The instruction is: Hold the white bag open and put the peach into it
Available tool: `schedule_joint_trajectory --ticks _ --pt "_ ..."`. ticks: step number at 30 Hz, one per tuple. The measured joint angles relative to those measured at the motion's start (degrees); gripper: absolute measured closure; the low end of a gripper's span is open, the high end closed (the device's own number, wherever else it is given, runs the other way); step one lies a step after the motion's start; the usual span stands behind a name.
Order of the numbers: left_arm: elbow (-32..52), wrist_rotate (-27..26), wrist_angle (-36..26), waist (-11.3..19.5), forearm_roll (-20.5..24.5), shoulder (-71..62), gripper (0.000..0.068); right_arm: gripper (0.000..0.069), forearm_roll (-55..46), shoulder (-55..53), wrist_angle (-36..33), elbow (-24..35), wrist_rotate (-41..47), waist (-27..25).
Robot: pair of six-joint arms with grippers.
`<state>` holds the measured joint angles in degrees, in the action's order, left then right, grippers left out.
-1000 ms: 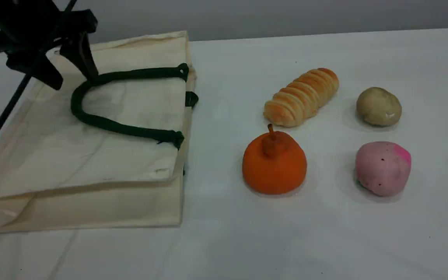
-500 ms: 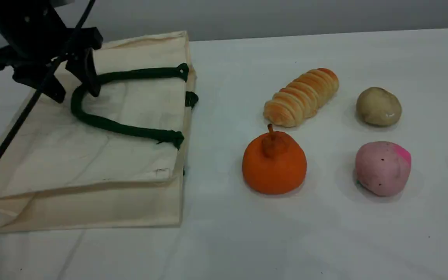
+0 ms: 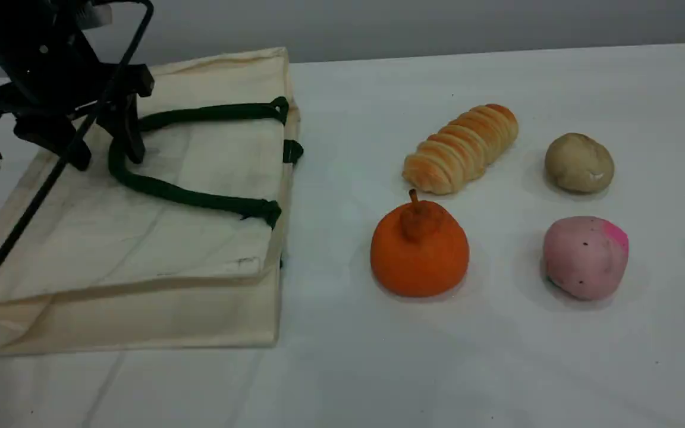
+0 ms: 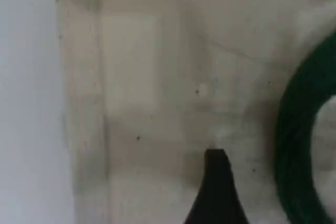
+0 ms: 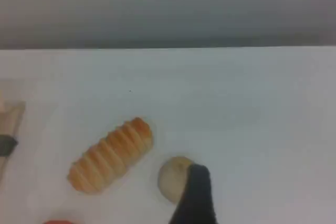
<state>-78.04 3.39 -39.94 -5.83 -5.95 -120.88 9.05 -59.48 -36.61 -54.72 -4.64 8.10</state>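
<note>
The white bag (image 3: 188, 249) lies flat on its side on the table (image 3: 497, 356), its mouth closed. It is a large cream canvas tote, creased and lightly smudged, with a folded gusset showing along its near edge. A dark green rope-like handle (image 3: 188, 199) curls in a loop over the bag's upper face, both ends sewn near the mouth. A short bit of a second green strap pokes out at the mouth edge.

The left gripper (image 3: 104, 151) hangs over the end of the bag away from the mouth, its jaws spread wide and gripping nothing. The bend of the handle loop sits between them. In the left wrist view one dark fingertip (image 4: 215, 187) is close over the canvas (image 4: 157, 77), just beside the green rope (image 4: 299, 145). Whether it touches the cloth is unclear.

The peach (image 3: 585, 257) rests well apart from the bag, out beyond its mouth. It is a pale pink, lumpy, rounded fruit with a bright magenta patch on its top and small dark specks.

An orange stemmed fruit (image 3: 420, 249) sits between the peach and the bag. A ridged bread roll (image 3: 461, 148) and a beige-brown lump (image 3: 579, 162) lie farther back.

The right gripper (image 5: 194, 198) is seen only in the right wrist view, jaws apart and empty.
</note>
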Motion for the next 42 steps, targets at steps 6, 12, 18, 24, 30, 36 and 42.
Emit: schedule_joint_trajectory --ticks 6,12,18,24,30,36,42 --pt "0.00 0.00 0.67 0.00 0.00 -0.12 0.0213 0.0122 0.00 0.00 0.00 0.00 0.00 0.00" --pt "0.00 0.00 1.07 0.00 0.00 -0.40 0.0326 0.0122 0.00 0.00 0.00 0.00 0.06 0.00" --pt "0.05 -0.06 1.17 0.00 -0.06 -2.05 0.0464 0.0122 0.00 0.00 0.00 0.00 -0.01 0.00" --pt "0.05 -0.06 1.23 0.00 -0.15 -2.05 0.0524 0.0122 0.00 0.00 0.00 0.00 -0.01 0.00" --pt "-1.48 -5.03 -1.58 0.00 -0.15 -1.90 0.0568 0.0122 0.00 0.00 0.00 0.00 -0.01 0.00" --pt "-9.82 -10.61 -12.57 0.00 -0.04 -1.83 0.0578 0.0122 0.00 0.00 0.00 0.00 -0.01 0.00" --pt "-20.96 -18.04 -25.08 0.00 -3.33 -1.81 0.0579 0.0122 0.00 0.00 0.00 0.00 -0.01 0.00"
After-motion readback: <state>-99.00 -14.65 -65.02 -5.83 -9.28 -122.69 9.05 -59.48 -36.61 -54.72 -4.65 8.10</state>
